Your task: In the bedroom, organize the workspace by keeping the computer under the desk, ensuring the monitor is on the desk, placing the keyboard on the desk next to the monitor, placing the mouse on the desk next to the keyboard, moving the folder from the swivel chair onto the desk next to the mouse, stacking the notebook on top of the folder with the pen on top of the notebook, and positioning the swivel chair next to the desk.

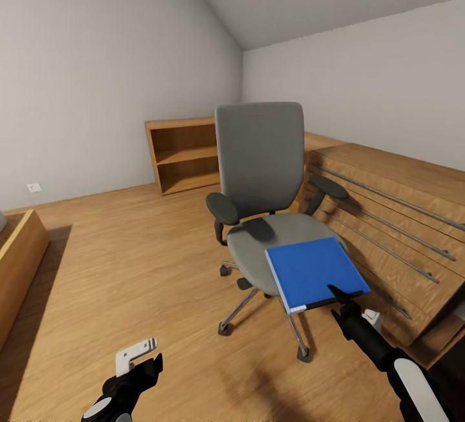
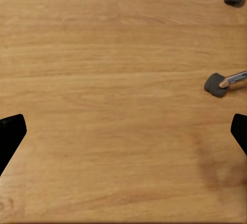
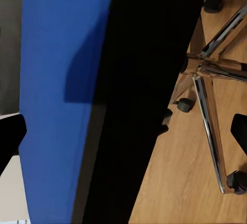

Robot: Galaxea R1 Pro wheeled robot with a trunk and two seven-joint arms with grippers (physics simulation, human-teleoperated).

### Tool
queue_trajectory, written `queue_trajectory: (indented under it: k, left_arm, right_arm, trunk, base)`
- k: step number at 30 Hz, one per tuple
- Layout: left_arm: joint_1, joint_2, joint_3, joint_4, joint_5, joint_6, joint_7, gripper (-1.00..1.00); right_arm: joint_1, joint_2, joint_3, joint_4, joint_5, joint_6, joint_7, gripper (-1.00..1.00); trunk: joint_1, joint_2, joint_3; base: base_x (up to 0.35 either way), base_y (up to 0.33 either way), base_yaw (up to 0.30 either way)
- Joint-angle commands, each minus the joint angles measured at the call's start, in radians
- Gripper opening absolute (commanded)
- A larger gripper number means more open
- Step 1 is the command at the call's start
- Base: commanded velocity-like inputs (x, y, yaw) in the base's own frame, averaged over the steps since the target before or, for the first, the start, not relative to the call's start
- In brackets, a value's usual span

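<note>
The grey swivel chair (image 1: 260, 150) stands in the middle of the room on its metal star base (image 3: 208, 100). The bright blue folder (image 1: 313, 270) lies flat on its seat, overhanging the front edge. My right gripper (image 1: 342, 302) is at the folder's near right corner, one dark finger reaching over its edge. In the right wrist view the fingers stand wide apart, open, with the folder (image 3: 56, 80) between them. My left gripper (image 1: 145, 357) hangs low over the floor left of the chair, open and empty. Two chair casters (image 2: 216, 85) show in the left wrist view.
A light wooden chest of drawers (image 1: 394, 215) stands close behind and right of the chair. An open wooden bookshelf (image 1: 184, 154) sits against the far wall. A low wooden frame (image 1: 16, 260) borders the left. Bare wooden floor (image 1: 129, 260) lies between them.
</note>
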Motion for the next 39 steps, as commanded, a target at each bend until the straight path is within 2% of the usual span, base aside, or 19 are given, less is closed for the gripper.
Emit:
queue_trajectory:
  k: [1, 14, 27, 28, 39]
  left_arm:
    - [0.000, 0.000, -0.001, -0.002, 0.010, 0.001, 0.009, 1.00]
    - [0.000, 0.003, 0.000, -0.002, 0.013, 0.003, 0.009, 1.00]
    - [0.000, 0.004, 0.001, -0.002, 0.013, 0.003, 0.009, 1.00]
    - [0.001, 0.004, 0.001, -0.002, 0.013, 0.004, 0.009, 1.00]
    - [0.000, 0.004, 0.001, -0.001, 0.013, 0.004, 0.009, 1.00]
  right_arm:
    - [-0.001, 0.000, -0.002, 0.000, -0.004, 0.006, 0.001, 1.00]
    - [-0.001, 0.000, -0.002, 0.000, -0.003, 0.006, 0.001, 1.00]
    - [-0.001, 0.000, -0.002, 0.000, -0.003, 0.006, 0.001, 1.00]
    - [-0.001, 0.000, -0.002, 0.000, -0.003, 0.006, 0.001, -1.00]
    - [-0.001, 0.000, -0.003, 0.000, -0.003, 0.007, 0.000, -1.00]
  trunk:
    - [0.000, 0.000, -0.001]
    - [0.000, 0.000, -0.001]
    - [0.000, 0.000, -0.001]
    - [0.000, 0.000, -0.001]
    - [0.000, 0.000, -0.001]
  base:
    - [0.000, 0.000, 0.000]
    - [0.003, 0.000, 0.000]
    - [0.090, 0.024, 0.000]
    - [0.017, 0.005, 0.000]
    - [0.004, 0.001, 0.000]
